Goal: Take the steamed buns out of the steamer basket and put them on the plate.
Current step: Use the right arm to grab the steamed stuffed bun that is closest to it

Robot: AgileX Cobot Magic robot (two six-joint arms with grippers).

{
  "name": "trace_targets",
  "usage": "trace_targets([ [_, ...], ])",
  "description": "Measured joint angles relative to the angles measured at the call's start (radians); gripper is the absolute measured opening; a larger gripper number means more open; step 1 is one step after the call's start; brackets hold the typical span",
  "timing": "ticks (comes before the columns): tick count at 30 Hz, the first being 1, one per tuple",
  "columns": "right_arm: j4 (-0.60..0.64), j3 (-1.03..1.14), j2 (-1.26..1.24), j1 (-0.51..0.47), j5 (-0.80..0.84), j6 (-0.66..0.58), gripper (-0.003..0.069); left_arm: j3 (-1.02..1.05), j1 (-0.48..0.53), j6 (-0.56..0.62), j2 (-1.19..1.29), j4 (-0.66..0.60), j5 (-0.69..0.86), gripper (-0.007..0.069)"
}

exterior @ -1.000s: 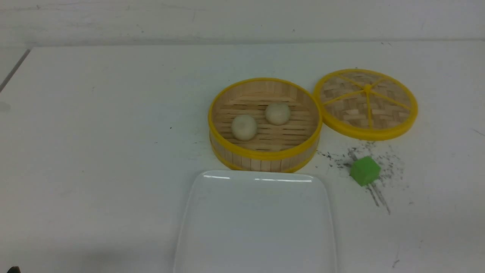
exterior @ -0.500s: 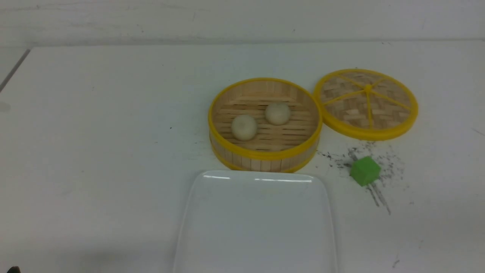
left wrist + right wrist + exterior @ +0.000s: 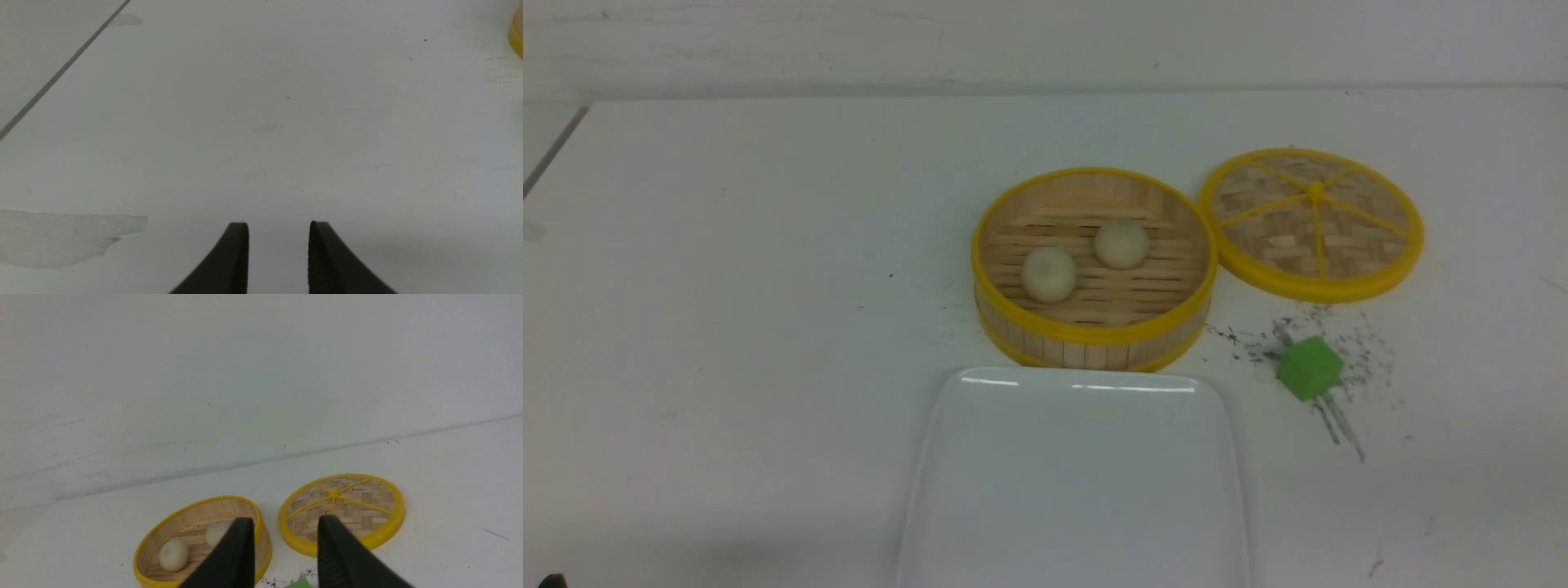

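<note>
**Nothing shifts from a second ago: both buns wait in the basket, both arms hang back**

Nothing differs between the earlier front views and this one. Both steamed buns [image 3: 1049, 273] lie on the slatted floor of the steamer basket [image 3: 1094, 333], close together but not quite touching. The farther bun [image 3: 1121, 244] sits a little to the right. The plate [image 3: 1078, 490] is bare, and its far edge lies just beside the basket's near wall. I cannot tell whether they touch.

My left gripper [image 3: 279, 228] hovers over bare table [image 3: 727, 286], jaws partly spread with nothing between them. The right gripper [image 3: 285, 522] is the same, parted and empty, pointing level out over the basket and the lid [image 3: 1313, 220].

My worries from here:

- **Basket wall:** it is deep, so a descent off centre could land a finger on the yellow rim. That would shove the basket against the plate or tip it.
- **Jaw width:** the jaws look only moderately spread, and I judge they may need to widen. Otherwise a fingertip lands on top of a bun and dents it.
- **Bun shape:** the buns are smooth and round, so an off-centre squeeze could squirt one out or roll it into its neighbour.
- **Right arm's path:** the green cube [image 3: 1309, 367] and the lid lie close to that side, and a low sweep could knock either.
</note>
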Motion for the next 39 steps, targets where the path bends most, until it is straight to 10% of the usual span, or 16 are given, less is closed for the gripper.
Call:
trace_targets([
  [22,0.044,0.0,0.0,0.0,0.046,0.0,0.0242,0.003,0.0,-0.111,0.0,0.008,-0.162,0.024],
  [39,0.083,0.0,0.0,0.0,0.058,-0.116,0.0242,0.004,0.0,-0.717,0.0,-0.001,-0.347,0.024],
])
